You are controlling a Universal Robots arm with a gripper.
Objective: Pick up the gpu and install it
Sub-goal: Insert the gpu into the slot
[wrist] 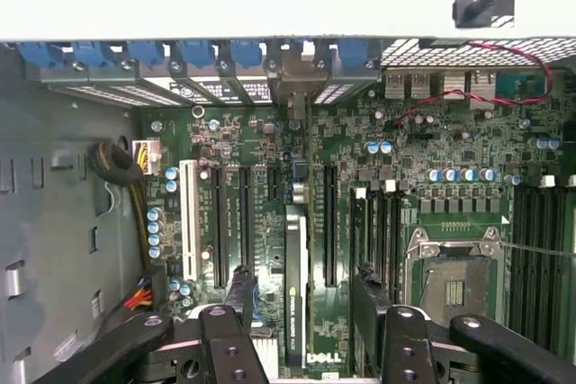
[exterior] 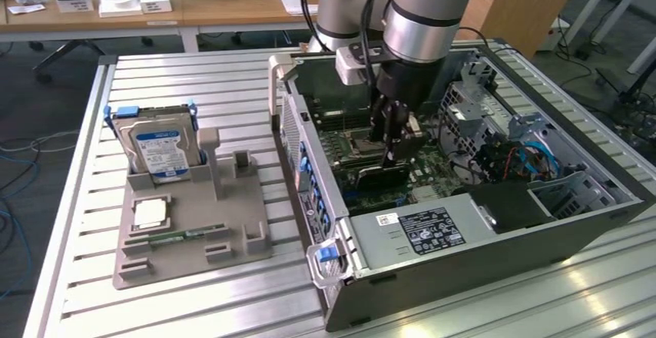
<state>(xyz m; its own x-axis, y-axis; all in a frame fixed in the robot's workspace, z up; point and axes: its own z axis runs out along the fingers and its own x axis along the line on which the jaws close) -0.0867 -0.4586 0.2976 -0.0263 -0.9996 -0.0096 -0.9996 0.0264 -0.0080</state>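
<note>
In the exterior view, the arm (exterior: 420,15) was seen reaching down into the open computer case (exterior: 462,200), which lay on its side on the slatted metal counter (exterior: 184,77). The gripper (exterior: 395,142) was positioned low over the motherboard (exterior: 354,134), and the gpu (exterior: 382,175) was seen directly beneath it, standing on edge among the expansion slots. Towards the exterior view's left, a grey holder (exterior: 190,223) was set on the counter, with a hard drive (exterior: 156,150) standing upright in its far part and a memory stick (exterior: 184,236) lying flat near its front. Wooden desks (exterior: 154,11) were seen beyond the counter.

In the wrist view, the gpu (wrist: 298,285) was seen edge-on as a thin dark card with a green strip, seated upright in a slot of the motherboard (wrist: 405,159), its silver end bracket (wrist: 299,87) reaching up to the row of blue slot clips (wrist: 193,51). The two black fingers (wrist: 241,299) were seen one on each side of the card, spread apart and clear of it, so the gripper (wrist: 301,299) was open around the card rather than clamped on it. The empty processor socket (wrist: 453,281) was seen beside the card, and a white slot (wrist: 188,218) on the other side.
</note>
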